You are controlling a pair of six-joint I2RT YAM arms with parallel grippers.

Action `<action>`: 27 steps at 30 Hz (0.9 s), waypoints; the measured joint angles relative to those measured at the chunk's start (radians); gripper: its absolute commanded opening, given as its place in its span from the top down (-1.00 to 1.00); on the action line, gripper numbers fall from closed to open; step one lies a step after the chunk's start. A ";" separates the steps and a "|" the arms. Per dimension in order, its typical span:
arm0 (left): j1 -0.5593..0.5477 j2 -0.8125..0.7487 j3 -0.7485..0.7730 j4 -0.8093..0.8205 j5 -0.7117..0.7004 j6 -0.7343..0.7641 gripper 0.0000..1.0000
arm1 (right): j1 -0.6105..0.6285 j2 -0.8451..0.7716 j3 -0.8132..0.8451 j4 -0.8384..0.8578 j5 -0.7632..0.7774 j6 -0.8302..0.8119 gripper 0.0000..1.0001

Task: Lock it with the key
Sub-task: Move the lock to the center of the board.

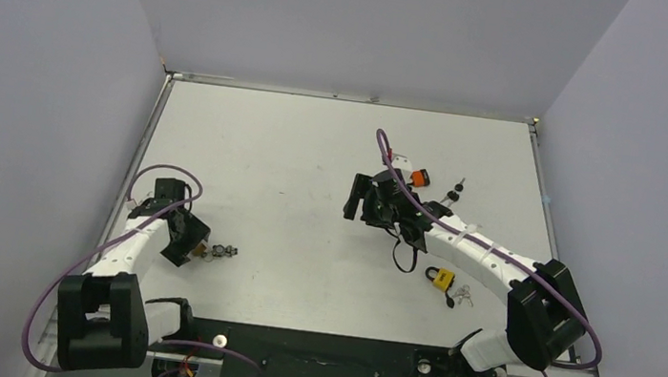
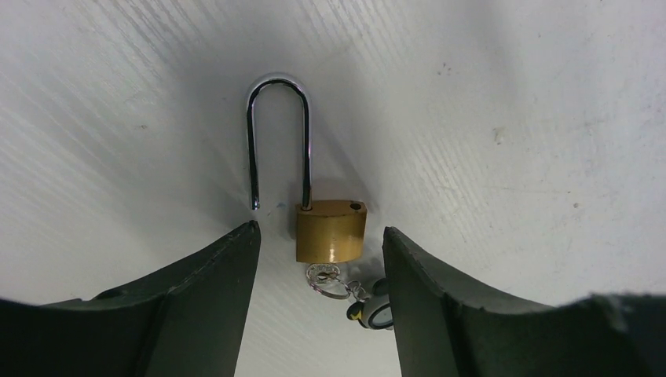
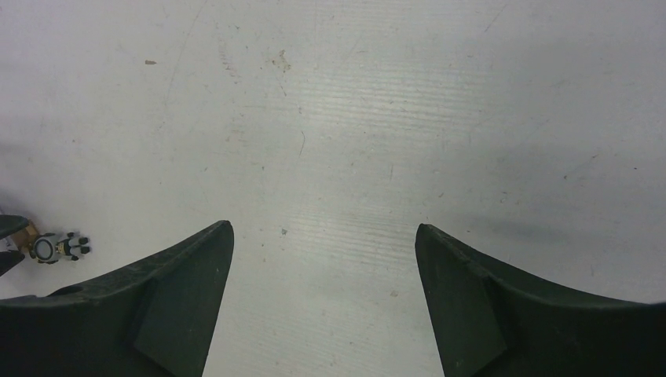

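Note:
A brass padlock lies flat on the white table, and its long steel shackle is open, with the free leg swung clear of the body. A key sits in the keyhole at the bottom, with a ring and a grey-black fob. My left gripper is open, with a finger on each side of the lock body and touching nothing. In the top view the left gripper is at the padlock near the left edge. My right gripper is open and empty over bare table at mid-table, as its own wrist view also shows.
An orange padlock and black keys lie behind the right arm. A yellow padlock with keys lies near the right arm's base. The fob shows at the far left of the right wrist view.

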 measured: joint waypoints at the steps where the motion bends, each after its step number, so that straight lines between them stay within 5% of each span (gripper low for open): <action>1: 0.000 0.005 -0.005 0.008 0.006 -0.001 -0.12 | 0.000 0.000 -0.005 0.001 -0.001 0.000 -0.61; 19: -0.004 0.053 0.003 0.101 0.005 -0.032 0.18 | 0.000 -0.045 -0.068 0.003 -0.002 0.008 -0.58; 27: -0.135 0.021 -0.027 0.115 -0.032 -0.122 0.31 | 0.000 -0.073 -0.090 0.038 -0.035 0.042 -0.57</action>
